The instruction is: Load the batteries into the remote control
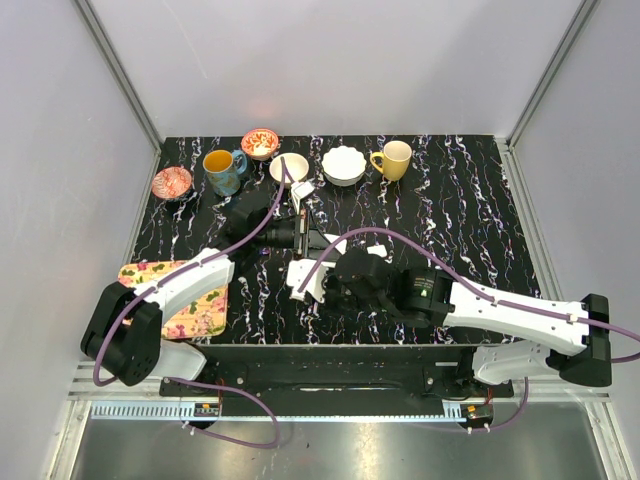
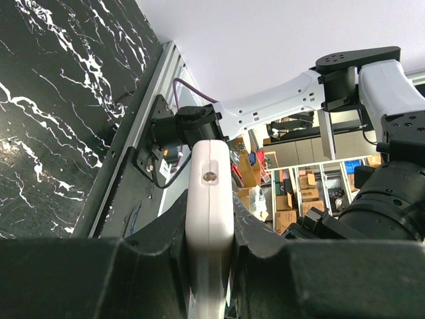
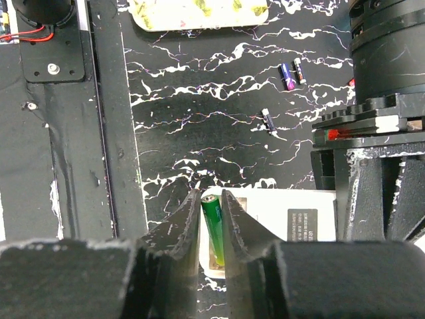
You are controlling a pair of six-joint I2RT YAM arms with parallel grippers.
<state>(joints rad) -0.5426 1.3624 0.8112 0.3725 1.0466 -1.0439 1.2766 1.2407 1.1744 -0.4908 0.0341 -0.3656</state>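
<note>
The white remote control [image 3: 279, 212] is held up above the black marbled table with its back up and its battery bay open at one end. It also shows in the top view [image 1: 303, 278]. My right gripper [image 3: 212, 219] is shut on a green battery [image 3: 214, 226] and holds it over the open bay. My left gripper [image 2: 210, 219] is shut on the remote's edge [image 2: 210, 186] and grips the other end of the remote in the right wrist view [image 3: 372, 166]. Three more small batteries [image 3: 287, 75] [image 3: 300, 70] [image 3: 267, 121] lie loose on the table beyond the remote.
A floral tray [image 1: 185, 295] lies at the near left. Along the back stand a blue mug [image 1: 222, 170], a white cup [image 1: 289, 167], a white scalloped bowl [image 1: 343, 165], a yellow mug [image 1: 393, 158] and two red bowls [image 1: 260, 143] [image 1: 172, 182]. A small white flat piece [image 1: 302, 188] shows by my right gripper.
</note>
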